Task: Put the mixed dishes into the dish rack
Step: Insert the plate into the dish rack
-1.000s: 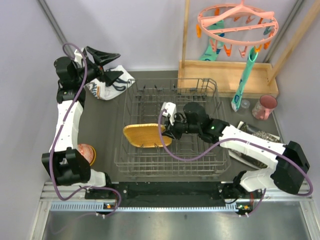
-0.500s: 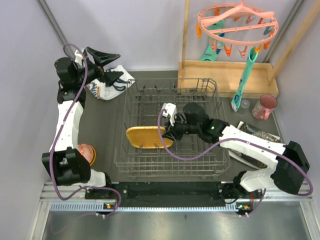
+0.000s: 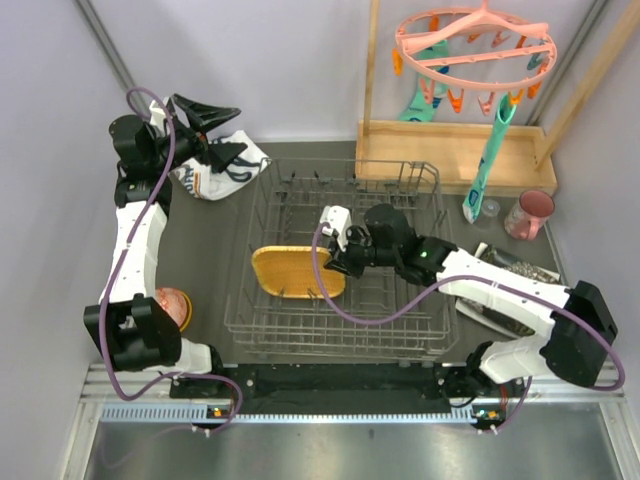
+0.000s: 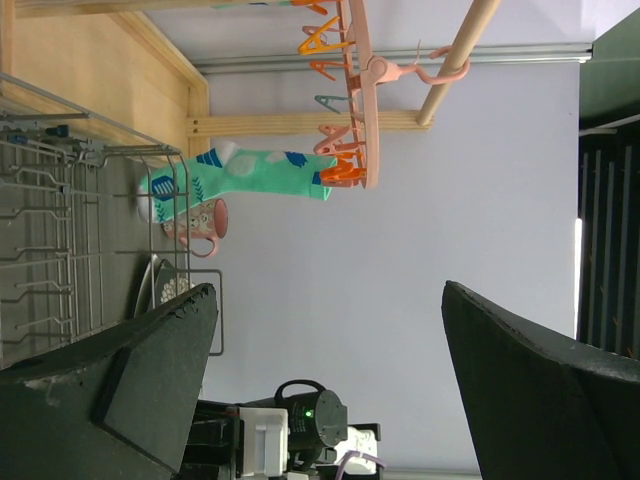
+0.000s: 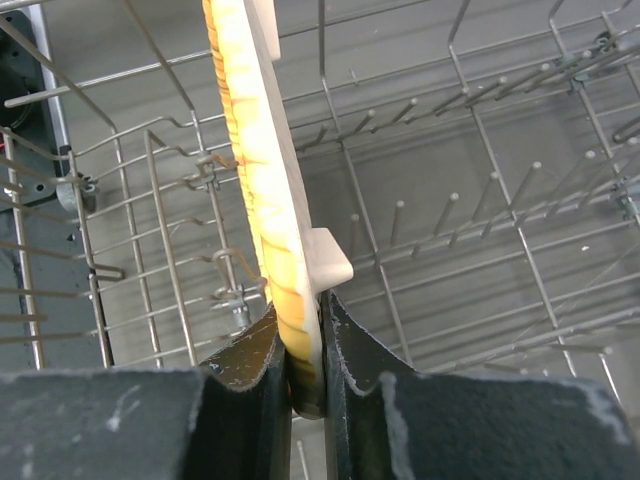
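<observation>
My right gripper point(image 3: 337, 262) is shut on the rim of the yellow wooden plate point(image 3: 295, 272) and holds it inside the grey wire dish rack point(image 3: 436, 331), left of its middle. In the right wrist view the plate point(image 5: 262, 170) stands on edge between my fingers point(image 5: 345, 340), above the rack's prongs point(image 5: 400, 215). My left gripper point(image 3: 212, 132) is open and empty, raised at the far left over the white printed cloth point(image 3: 222, 175). The pink cup point(image 3: 528, 213) and small clear glass point(image 3: 487, 208) stand at the right. The black floral plate point(image 3: 515, 268) lies right of the rack. An orange bowl point(image 3: 173, 305) sits by the left arm's base.
A pink peg hanger point(image 3: 475, 45) with teal socks point(image 3: 490, 150) hangs above the light wooden tray point(image 3: 455, 150) at the back right. In the left wrist view the sock point(image 4: 240, 180), pink cup point(image 4: 197, 226) and rack edge point(image 4: 150, 200) show.
My right gripper has closed on the yellow plate's rim and hardly moved. The left arm has not moved.
</observation>
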`<state>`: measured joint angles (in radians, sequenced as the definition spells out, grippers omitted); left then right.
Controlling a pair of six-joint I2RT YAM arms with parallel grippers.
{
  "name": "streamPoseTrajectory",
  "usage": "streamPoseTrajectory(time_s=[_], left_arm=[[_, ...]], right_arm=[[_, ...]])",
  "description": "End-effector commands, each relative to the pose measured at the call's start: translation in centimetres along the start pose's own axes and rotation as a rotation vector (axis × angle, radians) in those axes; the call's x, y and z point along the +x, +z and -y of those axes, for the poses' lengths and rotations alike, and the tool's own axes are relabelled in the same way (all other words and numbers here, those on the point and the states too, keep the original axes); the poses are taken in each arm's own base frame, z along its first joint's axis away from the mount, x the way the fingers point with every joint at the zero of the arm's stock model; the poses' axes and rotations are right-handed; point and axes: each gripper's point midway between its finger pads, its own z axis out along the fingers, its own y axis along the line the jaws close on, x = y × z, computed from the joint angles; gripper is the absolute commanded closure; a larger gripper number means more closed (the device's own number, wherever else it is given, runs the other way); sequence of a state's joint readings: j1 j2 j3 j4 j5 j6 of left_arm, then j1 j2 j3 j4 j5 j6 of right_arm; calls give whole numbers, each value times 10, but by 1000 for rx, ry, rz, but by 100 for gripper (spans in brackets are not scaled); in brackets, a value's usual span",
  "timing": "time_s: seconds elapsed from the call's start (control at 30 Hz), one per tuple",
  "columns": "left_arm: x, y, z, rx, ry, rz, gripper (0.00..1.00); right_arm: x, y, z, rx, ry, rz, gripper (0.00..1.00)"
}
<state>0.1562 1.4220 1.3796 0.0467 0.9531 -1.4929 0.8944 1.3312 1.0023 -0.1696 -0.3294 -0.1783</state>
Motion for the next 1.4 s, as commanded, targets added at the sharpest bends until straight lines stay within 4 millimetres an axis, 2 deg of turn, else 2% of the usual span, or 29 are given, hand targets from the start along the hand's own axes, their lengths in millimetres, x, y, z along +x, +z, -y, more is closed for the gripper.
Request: streamPoseTrajectory(time_s=[0.0, 0.17, 0.63, 0.73, 0.77, 0.83, 0.9, 0.93, 0.97, 1.07, 1.1, 1.13, 1.2, 1.37], left_arm=[[9, -9, 22, 56, 77, -3, 3], [7, -8, 22, 59, 72, 0, 2], [6, -6, 19, 58, 68, 2, 3], [6, -6, 20, 62, 68, 2, 3], [6, -7, 21, 64, 69, 0, 3], [6, -7, 23, 71, 70, 1, 3], [3, -8, 25, 72, 70, 7, 3], [1, -8, 25, 71, 70, 11, 3], [0, -7, 26, 73, 73, 10, 3], [-13, -7, 27, 74, 76, 30, 3], [-16, -8, 27, 74, 75, 37, 4], [-19, -7, 30, 79, 83, 41, 4], [-26, -4, 27, 78, 79, 48, 4], [-36, 3, 19, 78, 68, 49, 4]], right_arm=[[-69, -34, -3, 46, 17, 190, 100], [-102, -59, 2, 94, -29, 281, 100], [-183, -108, 9, 179, -112, 509, 100], [-194, -109, 20, 233, -169, 525, 100], [-192, -101, 25, 243, -178, 502, 100], [-198, -100, 37, 259, -201, 501, 100], [-198, -89, 44, 220, -210, 494, 100], [-202, -93, 56, 233, -213, 503, 100], [-202, -91, 58, 210, -229, 502, 100], [-207, -89, 82, 243, -264, 518, 100], [-204, -82, 89, 237, -261, 507, 100], [-208, -88, 103, 256, -260, 510, 100], [-209, -84, 110, 232, -267, 510, 100], [-208, -66, 143, 225, -312, 509, 100]])
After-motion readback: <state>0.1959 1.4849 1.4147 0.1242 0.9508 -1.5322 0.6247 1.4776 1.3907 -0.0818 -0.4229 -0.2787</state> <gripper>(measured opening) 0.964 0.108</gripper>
